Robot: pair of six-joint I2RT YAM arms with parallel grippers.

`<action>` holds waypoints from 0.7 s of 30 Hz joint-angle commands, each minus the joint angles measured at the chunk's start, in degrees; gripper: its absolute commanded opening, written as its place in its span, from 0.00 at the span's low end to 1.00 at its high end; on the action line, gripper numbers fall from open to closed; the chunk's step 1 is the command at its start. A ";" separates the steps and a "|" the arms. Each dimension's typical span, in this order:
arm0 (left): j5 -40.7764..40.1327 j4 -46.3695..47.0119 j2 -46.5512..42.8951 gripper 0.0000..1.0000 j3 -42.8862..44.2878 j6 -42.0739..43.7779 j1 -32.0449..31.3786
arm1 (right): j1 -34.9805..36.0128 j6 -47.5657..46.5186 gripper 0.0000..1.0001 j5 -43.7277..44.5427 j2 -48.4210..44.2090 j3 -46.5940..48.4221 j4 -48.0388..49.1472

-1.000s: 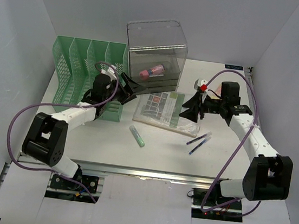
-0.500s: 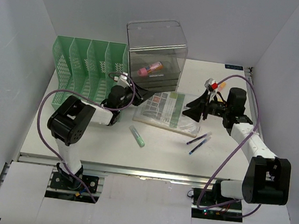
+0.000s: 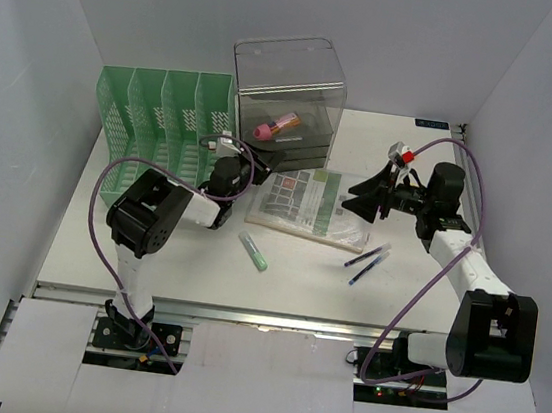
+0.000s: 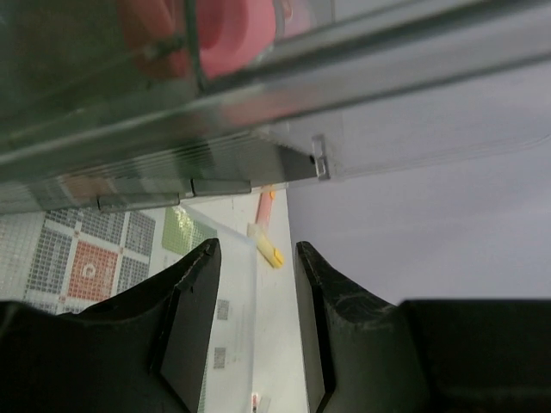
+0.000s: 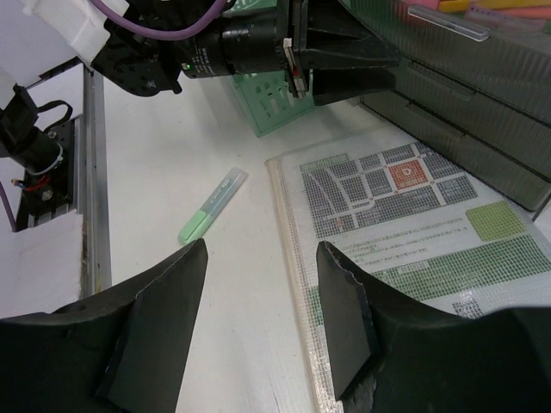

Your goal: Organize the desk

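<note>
The desk is a wide white tabletop with a metal rail along its front. My left gripper is open and empty, close to the front of the clear grey drawer box, which holds a pink item. In the left wrist view the gripper sits under the box. My right gripper is open and empty, well above the right edge of a sleeved printed sheet. In the right wrist view the gripper faces the sheet and a green highlighter.
A green mesh file rack stands at the back left. The green highlighter lies in front of the sheet. Two dark pens lie to the right. A small yellow-and-pink item lies on the desk beyond my left fingers.
My left arm has folded in, its elbow swinging right, and the gripper now sits closer to the drawer box. My right gripper has drawn slightly right and back. Both stay open.
</note>
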 commanded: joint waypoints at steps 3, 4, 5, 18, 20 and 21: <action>-10.30 -2.70 0.53 0.52 4.78 0.13 -2.69 | -1.05 4.39 0.61 -2.84 -2.00 -0.93 5.86; -11.48 -3.29 0.62 0.52 5.51 0.46 -3.33 | -1.17 4.75 0.61 -2.98 -2.01 -1.04 6.25; -12.60 -4.24 0.84 0.52 6.30 0.72 -4.23 | -1.33 5.17 0.61 -3.09 -2.06 -1.09 6.73; -23.65 -9.30 1.01 0.52 7.92 0.49 -9.53 | -4.51 10.76 0.61 -5.04 -3.14 -2.72 12.12; -25.42 -9.22 0.60 0.52 7.25 0.19 -10.16 | -4.93 11.51 0.61 -5.34 -3.24 -3.07 13.03; -25.74 -9.28 0.59 0.52 7.31 0.37 -10.28 | -5.00 11.94 0.61 -5.34 -3.30 -3.19 13.64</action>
